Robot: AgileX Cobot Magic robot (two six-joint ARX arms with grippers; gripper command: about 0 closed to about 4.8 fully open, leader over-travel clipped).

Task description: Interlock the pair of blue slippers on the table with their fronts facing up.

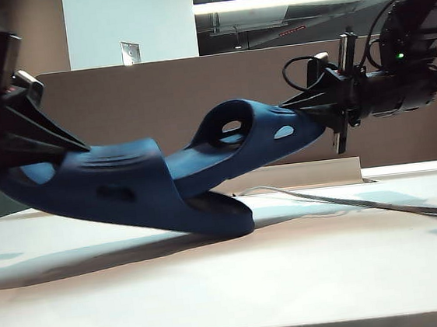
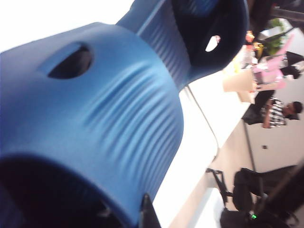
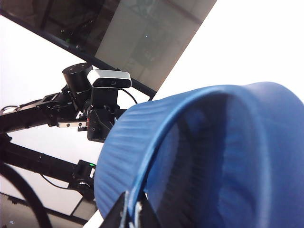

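Both slippers are in the air over the table [image 1: 231,287], one in each arm, and the interlocking itself is the step in hand. The left gripper [image 1: 52,138] is clamped shut on the end of the left slipper [image 1: 119,185], which runs away from it and slopes down until its far tip [image 1: 236,220] rests on, or sits just above, the tabletop — the exterior view does not settle which. The right gripper [image 1: 318,106] is closed on the raised end of the right slipper [image 1: 247,133], which slants down from those jaws towards the left gripper.

The low end of the right slipper already sits inside the opening of the left one, passing in just beyond the left slipper's ridged strap [image 2: 123,128]. The right slipper's strap with its oval hole [image 1: 231,125] is clear of the joint, nearer the right gripper. In the right wrist view only the slipper's curved rim [image 3: 142,133] shows close to the jaws, with the other arm's wrist camera [image 3: 111,80] well beyond it.

By my reading the pair is partly nested but not seated: the two soles stand at an angle instead of lying flush. The next move calls for the right gripper to push its slipper further along its own length into the left one while dropping its raised end — the left gripper levelling its end too — so the pair can be set flat on the table, fronts up, before either grip lets go
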